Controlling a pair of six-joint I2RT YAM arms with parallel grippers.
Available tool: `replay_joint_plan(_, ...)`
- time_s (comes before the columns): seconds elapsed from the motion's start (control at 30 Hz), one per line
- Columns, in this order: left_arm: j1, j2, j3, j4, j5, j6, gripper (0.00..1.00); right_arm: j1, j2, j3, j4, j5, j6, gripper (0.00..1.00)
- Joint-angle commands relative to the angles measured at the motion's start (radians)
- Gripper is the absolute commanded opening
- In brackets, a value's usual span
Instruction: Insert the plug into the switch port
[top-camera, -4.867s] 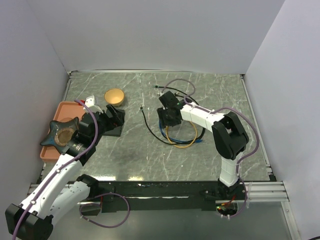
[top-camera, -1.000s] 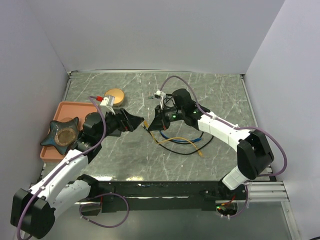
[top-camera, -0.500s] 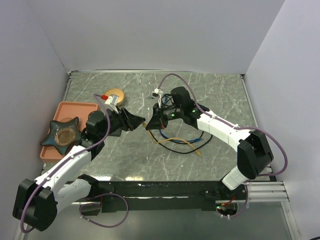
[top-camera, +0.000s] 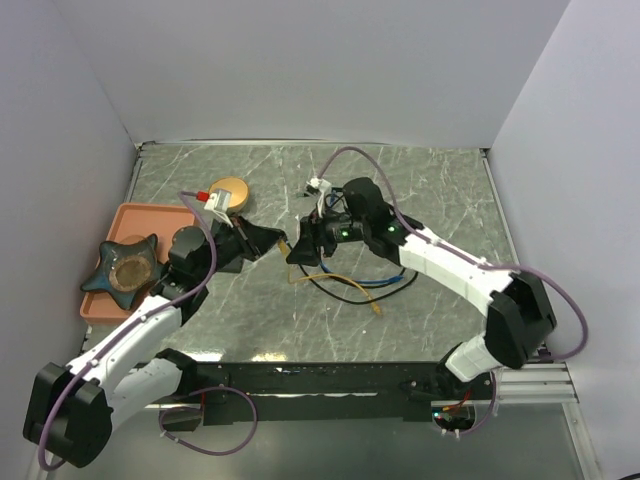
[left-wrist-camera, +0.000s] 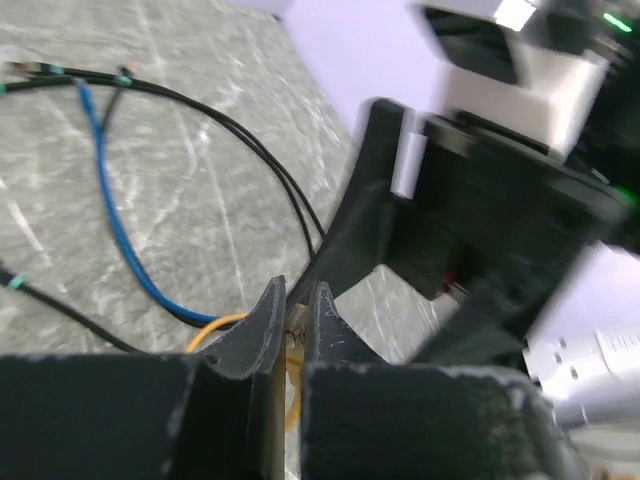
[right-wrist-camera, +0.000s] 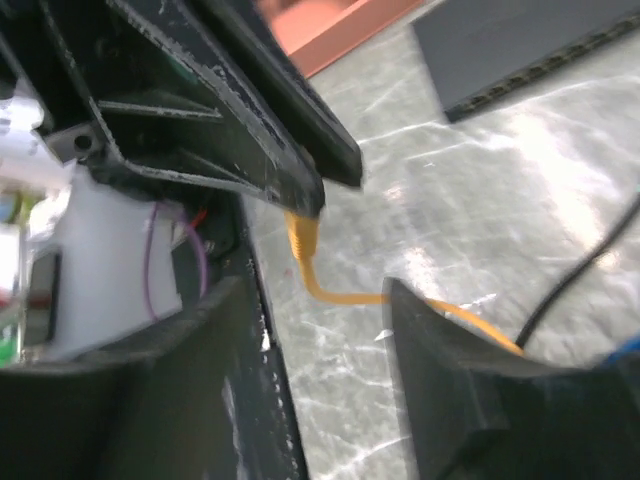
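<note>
If the left arm (top-camera: 140, 325), stretched out mid-table, swings toward the switch (right-wrist-camera: 540, 50) lying flat beside the tray (right-wrist-camera: 340, 25), the cable (right-wrist-camera: 350, 297) may snag the right gripper (right-wrist-camera: 312, 295), whose jaws stand apart around it. The left gripper (left-wrist-camera: 293, 300) is clamped on the plug (right-wrist-camera: 300, 235), a thin hold that could twist loose.

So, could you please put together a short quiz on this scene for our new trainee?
1. True or false: the left gripper is shut on the plug.
2. The right gripper is: A open; B shut on the plug; C out of view.
3. Is the plug seated in the switch?
Key: 1 true; 2 A; 3 no, it is held away from the switch.
</note>
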Motion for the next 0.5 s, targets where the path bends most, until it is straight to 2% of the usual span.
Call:
replay_joint_plan(0.0, 0.0, -0.063, 0.006, -0.055, -0.164, -0.043, 0.01, 0.085, -0.192, -0.03, 0.049, 0.391, -0.003, 0.86)
replay_joint_plan(0.07, -0.001, -0.085, 0.015, -0.101, -0.269, -0.095, 0.01, 0.128, -0.225, -0.023, 0.025, 0.526, -0.031, 0.91)
replay_joint_plan(0.1, -0.001, -0.091, 0.024, -0.165, -0.305, -0.111, 0.01, 0.162, -0.226, -0.015, 0.011, 0.647, -0.037, 0.92)
replay_joint_plan(0.23, -0.001, -0.092, 0.093, -0.317, -0.416, -0.187, 0.01, 0.212, -0.179, 0.033, -0.038, 0.818, -0.048, 0.92)
replay_joint_plan(0.33, -0.003, -0.097, 0.125, -0.393, -0.437, -0.235, 0.01, 0.257, -0.122, 0.066, -0.049, 0.907, -0.057, 0.9)
replay_joint_plan(0.47, -0.003, -0.108, 0.148, -0.434, -0.437, -0.281, 0.01, 0.28, -0.004, 0.165, -0.089, 0.938, -0.06, 0.86)
